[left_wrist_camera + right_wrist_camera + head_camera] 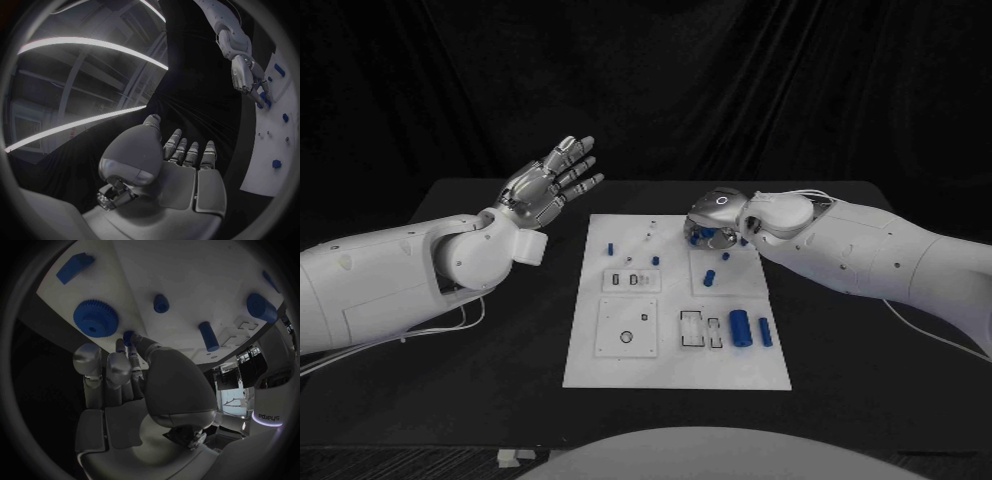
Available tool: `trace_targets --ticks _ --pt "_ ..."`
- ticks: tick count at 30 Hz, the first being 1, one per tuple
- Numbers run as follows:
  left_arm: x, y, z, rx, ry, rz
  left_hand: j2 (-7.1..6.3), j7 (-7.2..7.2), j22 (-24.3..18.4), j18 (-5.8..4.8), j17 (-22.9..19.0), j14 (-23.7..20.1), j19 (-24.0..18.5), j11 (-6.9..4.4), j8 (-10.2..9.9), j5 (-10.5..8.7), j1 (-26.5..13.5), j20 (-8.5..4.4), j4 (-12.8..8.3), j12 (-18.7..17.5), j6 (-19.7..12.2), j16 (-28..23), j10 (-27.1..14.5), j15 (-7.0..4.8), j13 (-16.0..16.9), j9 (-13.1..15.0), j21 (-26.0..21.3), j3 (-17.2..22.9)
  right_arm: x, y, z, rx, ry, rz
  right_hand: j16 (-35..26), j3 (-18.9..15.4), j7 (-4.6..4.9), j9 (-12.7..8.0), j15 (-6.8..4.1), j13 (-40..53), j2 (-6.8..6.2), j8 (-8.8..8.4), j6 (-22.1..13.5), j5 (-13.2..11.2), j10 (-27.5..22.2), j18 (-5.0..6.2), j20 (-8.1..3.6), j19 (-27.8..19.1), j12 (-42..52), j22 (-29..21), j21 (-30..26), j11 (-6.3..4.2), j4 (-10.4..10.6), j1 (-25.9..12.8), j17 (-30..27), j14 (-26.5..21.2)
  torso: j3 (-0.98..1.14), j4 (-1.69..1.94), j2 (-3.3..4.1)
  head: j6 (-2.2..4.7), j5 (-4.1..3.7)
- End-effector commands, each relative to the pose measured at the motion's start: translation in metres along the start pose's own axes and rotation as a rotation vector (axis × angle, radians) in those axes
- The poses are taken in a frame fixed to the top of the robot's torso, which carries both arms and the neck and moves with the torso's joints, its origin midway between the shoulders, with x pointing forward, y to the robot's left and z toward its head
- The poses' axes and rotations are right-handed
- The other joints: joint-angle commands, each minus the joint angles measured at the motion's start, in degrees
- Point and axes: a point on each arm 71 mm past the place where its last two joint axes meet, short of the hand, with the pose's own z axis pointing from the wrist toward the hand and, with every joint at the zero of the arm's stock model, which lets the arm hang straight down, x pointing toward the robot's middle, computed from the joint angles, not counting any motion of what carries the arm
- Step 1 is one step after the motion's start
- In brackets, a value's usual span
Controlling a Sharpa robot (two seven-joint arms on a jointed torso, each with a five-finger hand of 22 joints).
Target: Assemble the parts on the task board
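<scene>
My right hand (721, 225) pinched a small blue part (129, 336) at the task board's (678, 372) far corner; the left hand (548, 182) hung spread, holding nothing. I judged assembly barely begun, with several blue cylinders (740, 327) loose.

A flat white rectangular task board (678, 375) lies on a matte black table (473, 380). Small blue plastic parts (740, 328) (one a toothed blue gear (95, 317)) dot it. Both silver metal hands (548, 180) are plain.

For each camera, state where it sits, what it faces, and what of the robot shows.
Head view: on the head, looking down at the task board; both arms show.
Left wrist view: behind the raised left hand, facing the room.
Right wrist view: behind the right hand, facing the board's blue gear.
Shared: head and left wrist views both show the right hand.
</scene>
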Motion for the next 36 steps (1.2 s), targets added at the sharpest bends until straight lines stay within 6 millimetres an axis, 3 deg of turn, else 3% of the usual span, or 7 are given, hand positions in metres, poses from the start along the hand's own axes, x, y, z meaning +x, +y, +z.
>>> trace_targets --ticks 1,15,20,24,33,35,36 --pt "0.002 0.001 0.001 0.002 0.016 -0.015 -0.08 0.00 0.1 0.93 0.1 0.2 0.0 0.46 0.3 0.18 0.5 0.33 0.0 0.2 0.6 0.3 -0.1 0.35 0.1 0.1 0.2 0.4 0.001 0.001 -0.001 -0.016 -0.024 -0.014 -0.1 0.2 0.15 0.3 -0.24 0.2 0.24 0.22 0.4 0.7 1.1 -0.12 -0.26 -0.1 0.3 0.7 0.5 -0.38 -0.6 1.3 0.1 -0.2 -0.01 0.00 0.02 -0.10 0.00" --pt "-0.001 0.000 -0.004 -0.005 0.001 -0.009 -0.29 0.33 0.2 0.98 0.2 0.3 0.2 0.86 0.9 0.33 0.6 0.48 0.0 1.0 1.4 0.6 0.2 0.38 0.2 0.2 0.4 0.6 -0.020 -0.001 -0.006 -0.052 -0.107 -0.043 0.2 0.2 1.02 1.5 -0.55 0.1 0.60 1.24 2.8 2.3 3.5 -0.40 -0.62 0.5 0.0 2.1 1.4 -0.83 -1.3 2.8 0.4 0.1 0.00 -0.06 -0.05 -0.34 0.73" --pt "0.000 -0.003 -0.010 0.001 0.016 0.052 -0.66 0.50 0.1 0.99 0.1 0.3 0.1 1.07 1.0 0.42 0.8 0.52 -0.1 1.0 1.3 0.6 0.2 0.22 0.1 0.1 0.3 0.6 -0.046 -0.006 -0.007 -0.045 -0.126 -0.062 -0.1 -0.1 1.08 1.6 -0.48 -0.2 0.40 1.05 2.7 1.9 3.2 -0.45 -0.59 0.5 -0.7 2.4 1.4 -0.70 -1.0 2.3 0.0 0.1 -0.01 -0.02 0.00 0.51 0.82" --pt "0.001 -0.006 -0.013 0.029 0.027 0.107 -1.09 -0.14 0.0 0.98 0.0 0.0 -0.1 0.33 0.5 0.35 1.3 0.52 -0.3 0.1 -0.3 0.2 -0.3 0.09 -0.1 -0.1 0.2 0.7 -0.063 -0.011 -0.010 -0.035 -0.134 -0.076 -0.1 -0.1 1.09 1.6 -0.46 -0.2 0.41 0.96 2.5 2.0 3.2 -0.52 -0.58 0.6 -0.8 2.6 1.7 -0.69 -0.9 2.3 0.0 0.1 -0.11 0.00 0.36 1.40 1.01" --pt "0.008 -0.018 -0.020 0.152 0.036 0.272 -2.94 -2.41 -0.5 1.05 -0.5 -0.5 -1.1 -1.92 -0.3 -1.29 3.4 -2.58 -0.1 -1.1 -3.4 -1.6 -0.9 -4.49 -0.3 -0.5 -0.6 0.3 -0.082 -0.016 -0.011 -0.022 -0.150 -0.095 -0.2 -0.6 1.14 1.8 -0.41 -0.3 0.20 0.85 2.6 1.2 3.4 -0.55 -0.52 0.6 -1.2 2.9 1.7 -0.64 -0.2 1.5 0.0 0.1 -0.38 0.23 1.81 2.95 1.07" --pt "0.008 -0.019 -0.021 0.167 0.034 0.296 -3.10 -3.25 -0.6 1.02 -0.5 -0.5 -1.1 -3.05 -0.5 -1.77 3.5 -3.40 0.2 -2.1 -3.9 -1.6 -1.2 -5.64 -0.4 -0.6 -0.6 0.1 -0.083 -0.015 -0.010 -0.022 -0.150 -0.096 -0.2 -0.6 1.14 1.8 -0.41 -0.3 0.17 0.81 2.5 1.2 3.4 -0.55 -0.52 0.6 -1.3 2.9 1.7 -0.64 -0.2 1.5 -0.1 0.1 -0.49 0.39 2.16 3.25 1.06" --pt "0.009 -0.020 -0.022 0.179 0.031 0.315 -3.30 -4.74 -0.6 0.99 -0.5 -0.5 -1.1 -4.75 -1.5 -2.50 3.5 -4.88 0.6 -3.2 -5.4 -1.6 -1.4 -7.00 -0.5 -0.8 -0.6 -0.3 -0.084 -0.015 -0.009 -0.023 -0.149 -0.096 -0.2 -0.6 1.11 1.8 -0.42 -0.4 0.15 0.65 2.3 1.1 3.4 -0.55 -0.52 0.6 -1.4 2.9 1.6 -0.66 -0.1 1.4 -0.1 0.1 -0.59 0.55 2.47 3.43 1.05"
